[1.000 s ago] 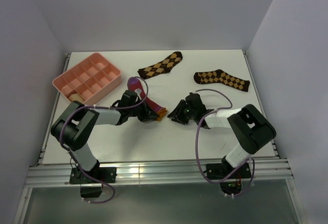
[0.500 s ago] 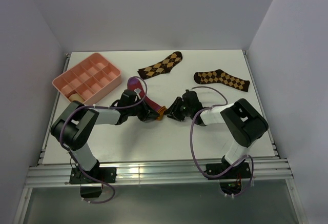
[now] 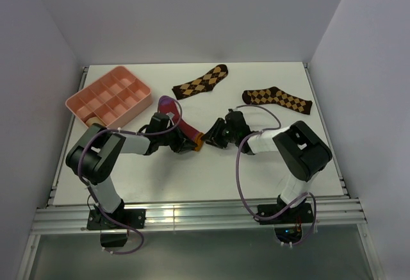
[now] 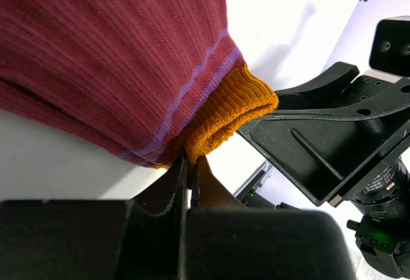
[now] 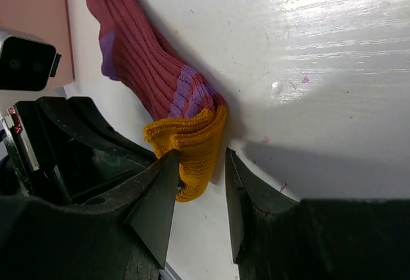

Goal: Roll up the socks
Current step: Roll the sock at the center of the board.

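One crimson sock [image 3: 187, 128] is laid at the centre of the table [image 3: 256, 164]; its orange cuff [image 4: 230, 110] is pinched by the fully closed left gripper [image 4: 190, 163]. The right gripper [image 5: 202, 164] is held part-open, jaws astride the cuff edge, nothing clamped.

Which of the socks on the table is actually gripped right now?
The crimson sock with the orange cuff: the left gripper pinches its cuff. Both brown argyle socks lie untouched farther back.
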`<state>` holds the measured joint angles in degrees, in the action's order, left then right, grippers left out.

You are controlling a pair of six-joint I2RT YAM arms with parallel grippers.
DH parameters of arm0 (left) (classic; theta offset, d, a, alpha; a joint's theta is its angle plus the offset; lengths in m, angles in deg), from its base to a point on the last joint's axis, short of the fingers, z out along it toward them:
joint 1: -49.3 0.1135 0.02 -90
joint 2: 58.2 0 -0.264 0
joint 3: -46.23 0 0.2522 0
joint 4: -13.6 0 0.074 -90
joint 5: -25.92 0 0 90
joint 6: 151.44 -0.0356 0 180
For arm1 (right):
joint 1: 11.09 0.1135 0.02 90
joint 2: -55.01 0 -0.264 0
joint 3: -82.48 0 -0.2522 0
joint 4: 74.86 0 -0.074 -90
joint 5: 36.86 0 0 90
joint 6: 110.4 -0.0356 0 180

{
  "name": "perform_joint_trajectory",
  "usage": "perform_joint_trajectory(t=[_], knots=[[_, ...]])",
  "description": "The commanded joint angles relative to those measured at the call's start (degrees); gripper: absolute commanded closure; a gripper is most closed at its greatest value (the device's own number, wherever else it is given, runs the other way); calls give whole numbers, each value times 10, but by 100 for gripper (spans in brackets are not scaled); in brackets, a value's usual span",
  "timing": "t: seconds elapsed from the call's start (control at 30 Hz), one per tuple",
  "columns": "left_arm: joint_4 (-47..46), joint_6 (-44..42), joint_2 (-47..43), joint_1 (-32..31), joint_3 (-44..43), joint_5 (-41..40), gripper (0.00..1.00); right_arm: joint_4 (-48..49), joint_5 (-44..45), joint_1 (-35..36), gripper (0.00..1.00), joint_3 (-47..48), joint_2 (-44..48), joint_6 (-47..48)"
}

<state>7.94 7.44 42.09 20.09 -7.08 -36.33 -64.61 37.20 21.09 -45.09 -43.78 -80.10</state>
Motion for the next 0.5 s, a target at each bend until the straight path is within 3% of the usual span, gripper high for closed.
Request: perform_joint_trajectory(t=[0.0, 0.47], knots=[[0, 6, 9, 6, -13, 15, 100, 6, 10, 8, 58, 29, -14, 6], [1, 8, 28, 12, -13, 27, 100, -129, 64, 24, 60, 107, -71, 43]])
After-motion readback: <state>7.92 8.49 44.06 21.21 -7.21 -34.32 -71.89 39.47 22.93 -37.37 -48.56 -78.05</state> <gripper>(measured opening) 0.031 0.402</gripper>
